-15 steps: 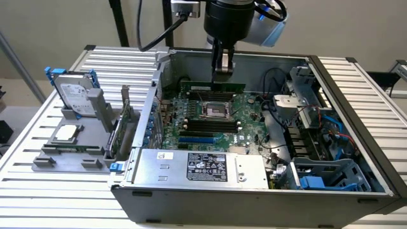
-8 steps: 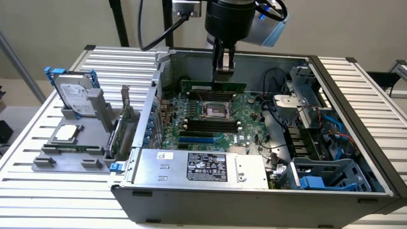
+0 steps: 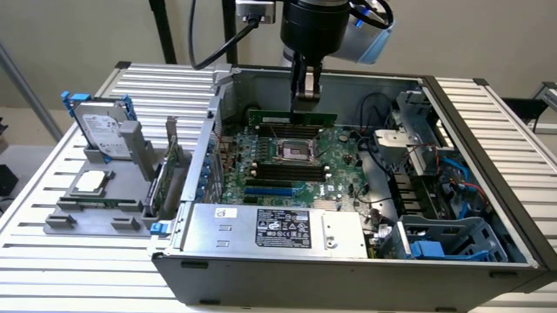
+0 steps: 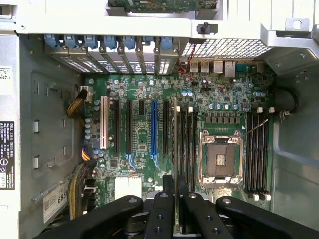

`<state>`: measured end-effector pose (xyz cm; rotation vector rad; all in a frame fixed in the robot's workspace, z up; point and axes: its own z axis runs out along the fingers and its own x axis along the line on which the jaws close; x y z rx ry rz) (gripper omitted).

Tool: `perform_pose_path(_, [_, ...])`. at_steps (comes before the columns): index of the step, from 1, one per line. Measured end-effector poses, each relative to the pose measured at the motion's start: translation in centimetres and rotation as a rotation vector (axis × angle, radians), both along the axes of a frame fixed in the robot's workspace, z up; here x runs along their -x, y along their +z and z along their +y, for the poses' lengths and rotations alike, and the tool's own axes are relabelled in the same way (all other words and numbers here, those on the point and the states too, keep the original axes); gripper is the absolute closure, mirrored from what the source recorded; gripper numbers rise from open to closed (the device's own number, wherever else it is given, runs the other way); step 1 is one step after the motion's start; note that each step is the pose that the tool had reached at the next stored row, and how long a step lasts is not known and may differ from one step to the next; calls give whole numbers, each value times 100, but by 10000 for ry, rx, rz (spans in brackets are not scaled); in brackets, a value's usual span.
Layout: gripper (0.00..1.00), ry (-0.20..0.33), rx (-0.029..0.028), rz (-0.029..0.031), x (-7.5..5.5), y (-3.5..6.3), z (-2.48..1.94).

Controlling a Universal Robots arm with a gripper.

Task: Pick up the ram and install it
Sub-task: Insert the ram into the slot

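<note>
Hand clamps the ram by its top edge over the open case's motherboard; the stick hangs parallel to the memory slots, apparently for alignment.

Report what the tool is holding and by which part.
The tool holds the ram, clamped on its upper long edge near the middle. The stick hangs level over the motherboard.
</note>
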<state>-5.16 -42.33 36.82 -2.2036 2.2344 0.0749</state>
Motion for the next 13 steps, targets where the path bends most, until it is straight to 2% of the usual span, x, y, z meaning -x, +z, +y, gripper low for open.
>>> perform_pose_path(3, [86, 0, 0, -3, 0, -17, 5])
perform_pose_path(7, [86, -48, 0, -4, 0, -90, 76])
perform_pose_path(13, [86, -332, 0, -2, 0, -199, 126])
